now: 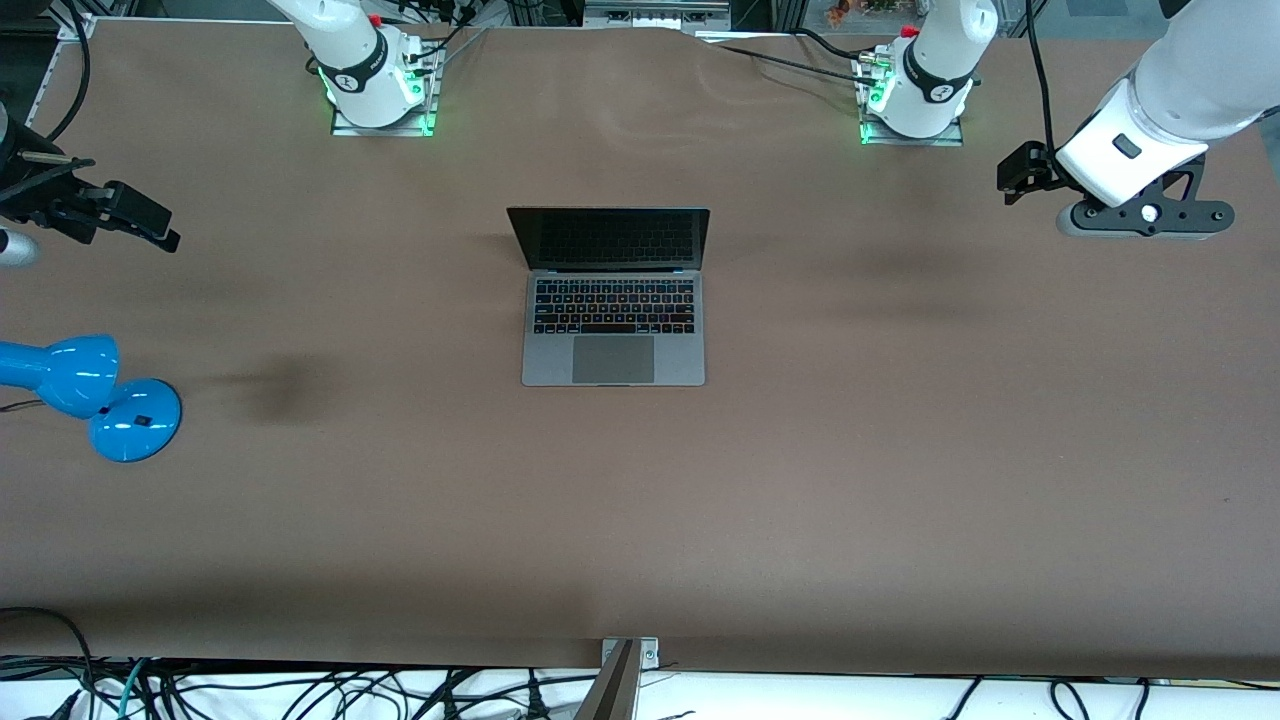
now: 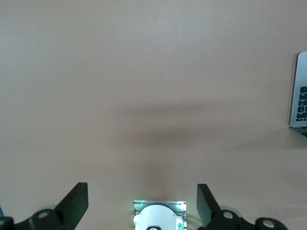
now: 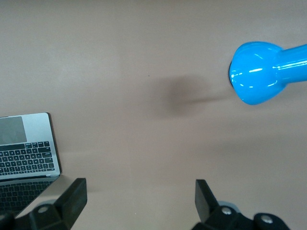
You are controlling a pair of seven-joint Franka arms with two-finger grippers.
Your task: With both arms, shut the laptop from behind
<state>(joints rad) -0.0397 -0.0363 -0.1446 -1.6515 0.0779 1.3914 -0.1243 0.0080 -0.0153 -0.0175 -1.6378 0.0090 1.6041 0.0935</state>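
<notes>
1. The laptop [image 1: 613, 318] lies open near the middle of the bench, somewhat closer to the edge where the arm bases stand. It is a slim grey metal slab with rounded corners, a black keyboard and a large smooth trackpad. Its dark glossy screen stands up on the side toward the bases and mirrors the keys.
2. The bench top [image 1: 900, 480] is a flat, matte brown sheet with soft shadows on it.
3. The left gripper [image 2: 142, 203] hangs over bare bench near the corner at the left arm's end, well apart from the laptop. Its two black wedge-shaped fingers [image 2: 76, 201] stand wide apart and hold nothing.
4. The right gripper [image 3: 141, 201] hangs over bare bench toward the right arm's end, also well apart from the laptop. Its black fingers [image 3: 74, 196] are likewise spread wide and empty.
5. A glossy blue desk lamp [image 1: 75, 385] with a rounded head and a round flat base sits at the edge at the right arm's end, nearer to the front camera than the laptop. Its arm seems to run off the edge of the view.
6. The two white arm bases [image 1: 372, 75] are bolted to metal plates lit green along the bench edge.
</notes>
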